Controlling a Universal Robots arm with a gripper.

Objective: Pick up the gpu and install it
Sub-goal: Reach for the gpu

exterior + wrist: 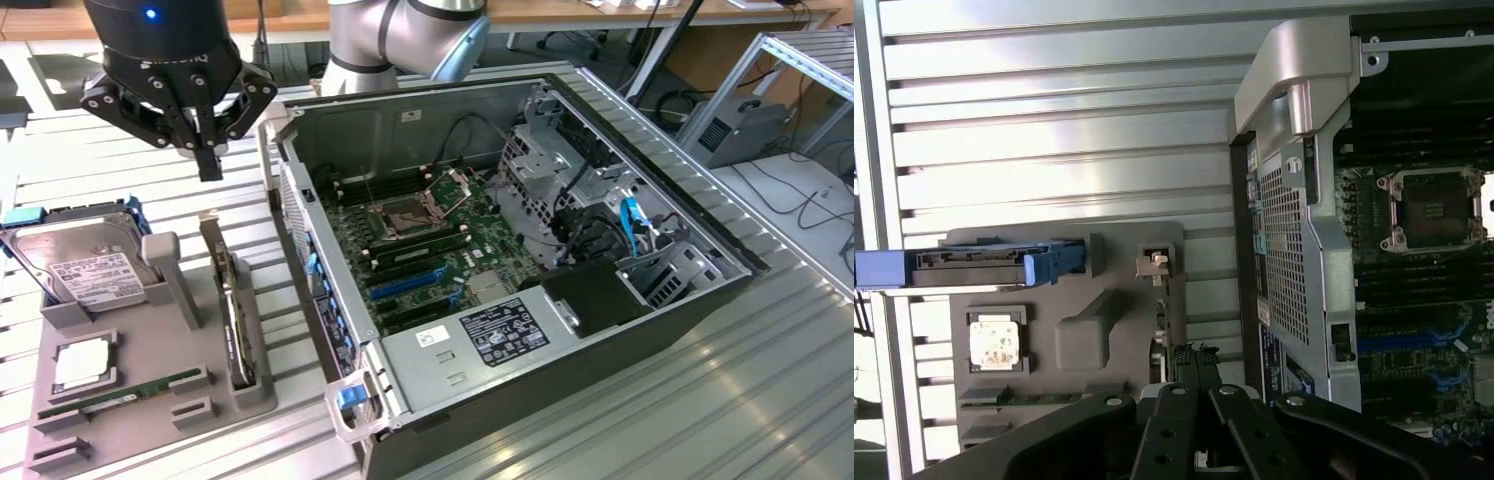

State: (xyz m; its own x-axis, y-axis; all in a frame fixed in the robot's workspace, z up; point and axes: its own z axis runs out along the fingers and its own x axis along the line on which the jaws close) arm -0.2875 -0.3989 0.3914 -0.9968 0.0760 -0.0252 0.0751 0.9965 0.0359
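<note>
The gpu (235,312) is a thin black card standing on its edge in a slot of the grey holder tray (147,420), its silver bracket end toward the back. In the wrist view the gpu (1166,310) shows edge-on, its bracket end farthest from my fingers. My gripper (210,168) hangs above the table just behind the tray's far end, higher than the card and apart from it. Its fingers are shut together with nothing between them. My gripper (1192,372) lines up roughly with the card's edge in the wrist view.
An open computer case (694,215) lies at the exterior view's right, its motherboard (427,250) and blue slots (400,285) exposed. The tray also holds a hard drive (87,268), a processor (83,365) and a green RAM stick (123,393). A ribbed metal table (694,400) surrounds everything.
</note>
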